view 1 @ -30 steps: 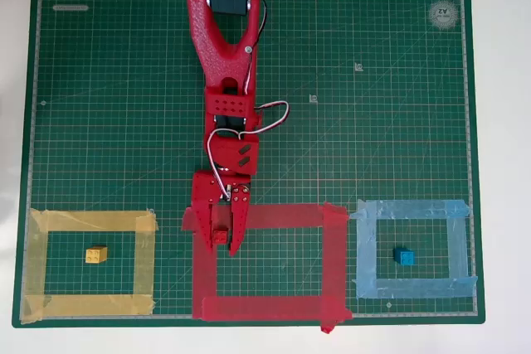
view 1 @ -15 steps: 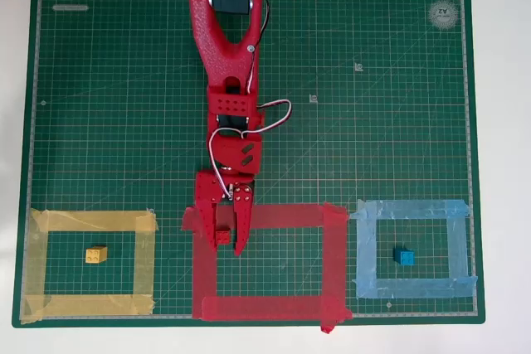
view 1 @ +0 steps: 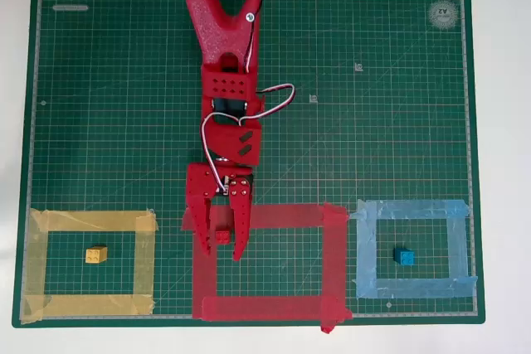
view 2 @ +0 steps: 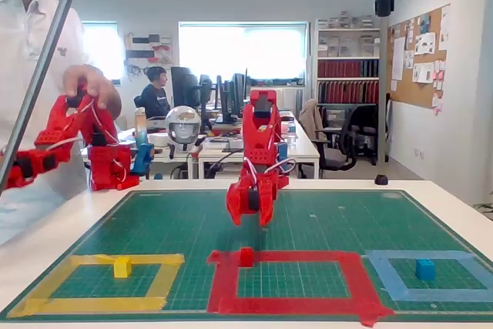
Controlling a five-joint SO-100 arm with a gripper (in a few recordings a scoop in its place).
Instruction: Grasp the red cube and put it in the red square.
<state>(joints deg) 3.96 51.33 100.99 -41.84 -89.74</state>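
Tape marks the near edge of the green cutting mat [view 2: 192, 225], and we see three frames along it in the fixed view: a yellow tape frame [view 2: 46, 290] at left, the red square [view 2: 354, 279] in the middle and a light blue tape frame [view 2: 385, 267] at right. In the overhead view the same three sit along the bottom of the mat, the red square [view 1: 336, 263] between the other two. A yellow block [view 1: 96, 254] lies inside the yellow frame and a blue block [view 1: 404, 257] inside the blue one.

We find the red cube [view 2: 246, 256] resting on the mat at the far left corner of the red square, touching or overlapping the tape there; from overhead the red cube [view 1: 222, 236] lies just inside the upper left corner.

Above it hangs the end effector [view 2: 253, 217], raised clear of the cube in the fixed view. From overhead the end effector [view 1: 221, 248] has its fingers apart, one on each side of the cube, gripping nothing.

Behind it the red arm [view 1: 224, 47] reaches back across the mat, which lies on the white counter [view 2: 462, 206].
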